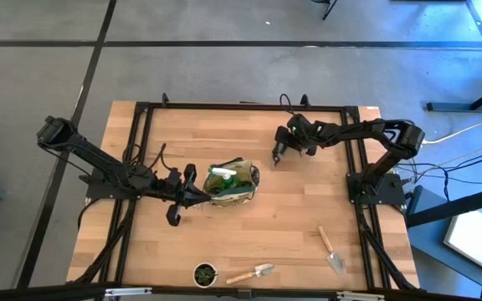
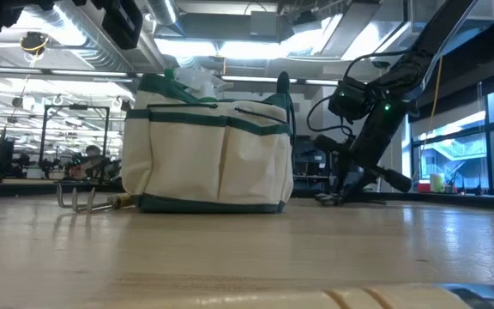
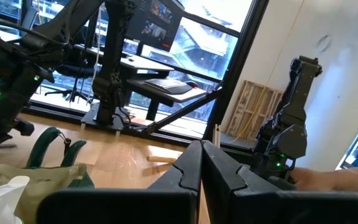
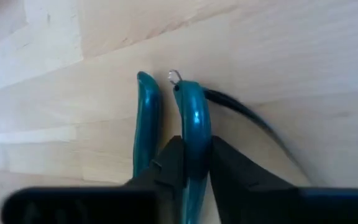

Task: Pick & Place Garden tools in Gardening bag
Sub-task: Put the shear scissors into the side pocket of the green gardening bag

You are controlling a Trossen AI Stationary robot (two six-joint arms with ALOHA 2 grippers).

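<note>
Even overhead light falls on the table (image 1: 291,209) — shadows are soft. The low view glares with ceiling lamps and windows; its near table edge blurs. The right wrist view is soft throughout.

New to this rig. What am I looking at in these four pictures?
Two dark robot arms work at a wooden table. One camera looks down from above, one sits at table height, one rides each wrist. On the table: a tan fabric gardening bag with green trim, two wooden-handled metal trowels, a small white plant pot. The right arm pinches between its jaws one handle of the teal-handled pruners lying on the wood. The left arm waits beside the bag, jaws shut, empty.
</note>
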